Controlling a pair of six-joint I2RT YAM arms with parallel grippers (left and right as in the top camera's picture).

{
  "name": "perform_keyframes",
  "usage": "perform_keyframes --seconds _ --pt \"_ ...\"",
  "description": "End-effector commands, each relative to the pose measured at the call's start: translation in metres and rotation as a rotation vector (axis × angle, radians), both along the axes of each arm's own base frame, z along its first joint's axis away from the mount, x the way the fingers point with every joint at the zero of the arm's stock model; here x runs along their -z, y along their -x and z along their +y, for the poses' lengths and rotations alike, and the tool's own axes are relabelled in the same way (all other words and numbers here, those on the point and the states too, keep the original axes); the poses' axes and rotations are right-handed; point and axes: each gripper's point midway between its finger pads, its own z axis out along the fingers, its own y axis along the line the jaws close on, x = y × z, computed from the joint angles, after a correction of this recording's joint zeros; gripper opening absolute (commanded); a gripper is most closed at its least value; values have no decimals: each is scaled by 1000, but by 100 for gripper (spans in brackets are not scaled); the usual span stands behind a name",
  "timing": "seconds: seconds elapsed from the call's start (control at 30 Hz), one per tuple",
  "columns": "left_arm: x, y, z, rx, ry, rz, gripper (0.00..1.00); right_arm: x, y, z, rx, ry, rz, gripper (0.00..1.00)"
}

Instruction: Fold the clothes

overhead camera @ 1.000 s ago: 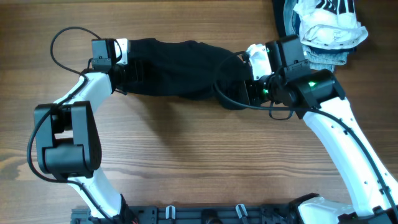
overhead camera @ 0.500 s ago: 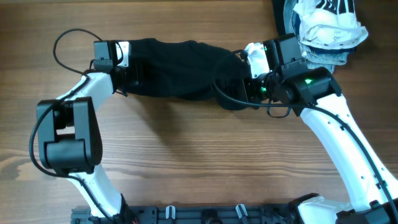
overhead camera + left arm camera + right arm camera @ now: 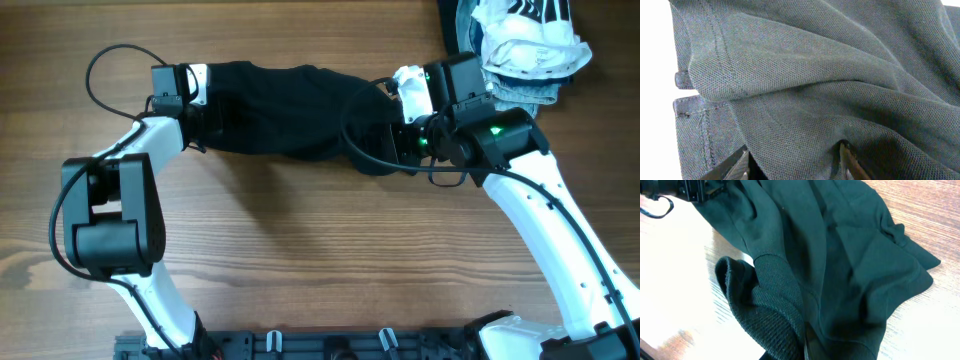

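Hardly anything differs from a second ago; both arms sit almost where they were. Left gripper is closing on one end and right gripper pinches the other end of the black shirt, which lies stretched and rumpled across the far side of the table. No fold looks made yet, so the whole job seems left.

Black knit garment lies bunched, stretched sideways.

no readable text, labels, brands or numbers anywhere, dark garment plain, no print or tag
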Motion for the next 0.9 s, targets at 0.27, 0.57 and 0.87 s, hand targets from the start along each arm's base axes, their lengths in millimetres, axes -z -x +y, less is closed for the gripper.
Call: perform_keyframes --seconds 0.27,0.57,0.87 --pt "-24 -4 -4 1 8 -50 29 1 -5 0 -6 2 -8 5" --pt "-24 -4 -4 1 9 -46 7 1 -5 0 -5 2 -8 5" --pt "-34 -3 -3 -21 17 -55 4 0 -6 1 -6 -2 -17 4"
